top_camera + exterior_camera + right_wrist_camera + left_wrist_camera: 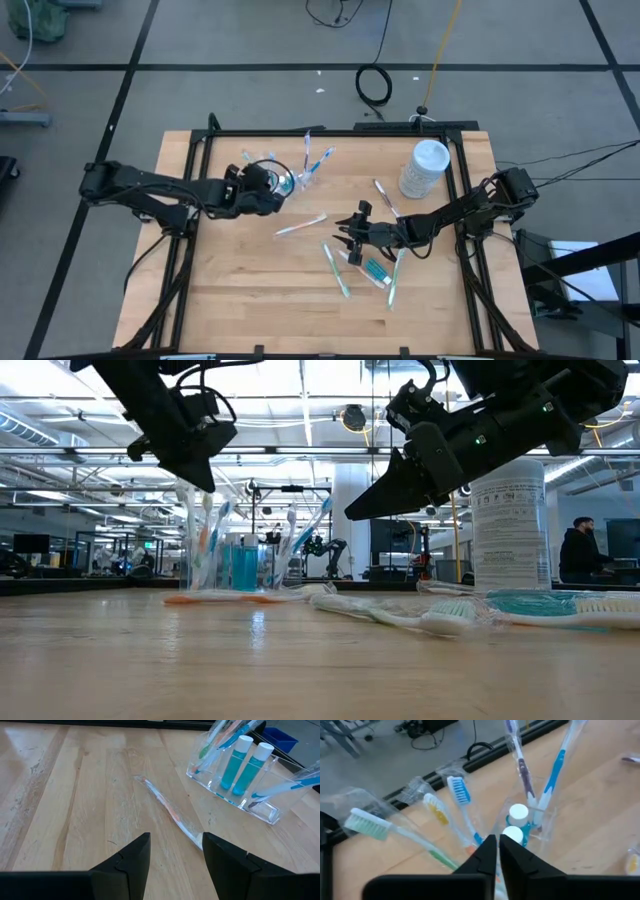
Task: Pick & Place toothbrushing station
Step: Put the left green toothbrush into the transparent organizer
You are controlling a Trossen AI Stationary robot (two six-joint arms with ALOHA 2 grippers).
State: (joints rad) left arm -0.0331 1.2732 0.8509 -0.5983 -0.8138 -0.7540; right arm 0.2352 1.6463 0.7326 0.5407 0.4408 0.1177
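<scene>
The left hand, fingers pressed together, is hovering over the cup holding two tubes; the right hand is hanging spread above one toothbrush.

No wording, brand, number or sign can be read anywhere in these pictures. The tall white container near the table's far right corner carries a printed label with lines of small dark type, but not one word of it can be made out. The two teal tubes standing in the clear cup show no legible print, and the toothbrush wrappers lying on the wood show none either.
</scene>
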